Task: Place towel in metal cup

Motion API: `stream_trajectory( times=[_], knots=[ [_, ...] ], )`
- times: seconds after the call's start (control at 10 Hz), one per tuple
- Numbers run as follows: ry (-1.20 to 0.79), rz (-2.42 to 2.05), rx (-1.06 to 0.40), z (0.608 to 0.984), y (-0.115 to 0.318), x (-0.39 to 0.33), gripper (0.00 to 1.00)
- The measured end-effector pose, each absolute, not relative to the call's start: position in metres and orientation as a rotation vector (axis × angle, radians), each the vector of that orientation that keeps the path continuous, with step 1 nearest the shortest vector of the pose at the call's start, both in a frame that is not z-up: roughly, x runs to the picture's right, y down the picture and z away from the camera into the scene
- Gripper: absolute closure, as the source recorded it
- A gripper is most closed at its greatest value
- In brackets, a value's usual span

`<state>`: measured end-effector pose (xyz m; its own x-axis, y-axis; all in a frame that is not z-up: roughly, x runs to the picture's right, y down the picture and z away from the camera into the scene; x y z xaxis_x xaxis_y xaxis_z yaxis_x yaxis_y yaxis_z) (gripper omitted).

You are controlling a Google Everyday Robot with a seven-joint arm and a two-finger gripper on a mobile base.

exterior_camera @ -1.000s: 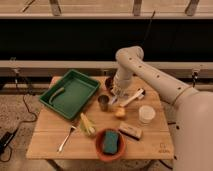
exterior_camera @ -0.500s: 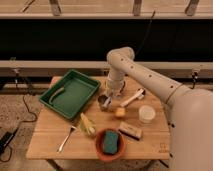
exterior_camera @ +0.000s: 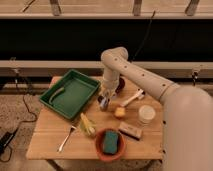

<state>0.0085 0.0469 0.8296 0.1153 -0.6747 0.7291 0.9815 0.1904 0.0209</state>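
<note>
My gripper (exterior_camera: 104, 98) hangs from the arm that reaches in from the right. It is directly over the metal cup (exterior_camera: 103, 105), a small grey tumbler on the table just right of the green tray. The gripper is opening to release the towel (exterior_camera: 103, 101), a small pale bluish-white cloth that hangs from its tip at the cup's mouth. The gripper and cloth hide most of the cup. I cannot tell how far the cloth reaches inside.
A green tray (exterior_camera: 80, 80) with a green item is on the left. A dark brown bowl (exterior_camera: 120, 85), white-handled tool (exterior_camera: 133, 97), yellow sponge block (exterior_camera: 119, 112), white cup (exterior_camera: 146, 114), corn cob (exterior_camera: 87, 125), fork (exterior_camera: 66, 139) and an orange bowl (exterior_camera: 99, 150) holding a green sponge surround the cup.
The gripper has moved left with the towel, from beside the yellow sponge block to right over the metal cup. Nothing else on the table has moved.
</note>
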Motion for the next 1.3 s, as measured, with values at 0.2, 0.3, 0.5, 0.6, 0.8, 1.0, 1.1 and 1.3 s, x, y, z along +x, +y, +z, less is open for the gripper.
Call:
stream_trajectory(
  times=[0.2,0.3,0.5,0.6,0.8,1.0,1.1,1.3],
  knots=[
    [-0.701,-1.320,-0.545,0.835,0.046,0.003,0.57],
    [-0.703,-1.327,-0.546,0.841,0.045,0.002,0.44],
    [-0.707,-1.337,-0.546,0.848,0.044,-0.001,0.26],
    [-0.709,-1.340,-0.547,0.850,0.044,-0.002,0.23],
    [-0.711,-1.344,-0.546,0.852,0.043,-0.002,0.23],
    [-0.715,-1.345,-0.541,0.849,0.041,0.000,0.23],
    [-0.714,-1.343,-0.538,0.848,0.040,0.001,0.23],
    [-0.714,-1.343,-0.540,0.849,0.041,0.001,0.23]
  ],
)
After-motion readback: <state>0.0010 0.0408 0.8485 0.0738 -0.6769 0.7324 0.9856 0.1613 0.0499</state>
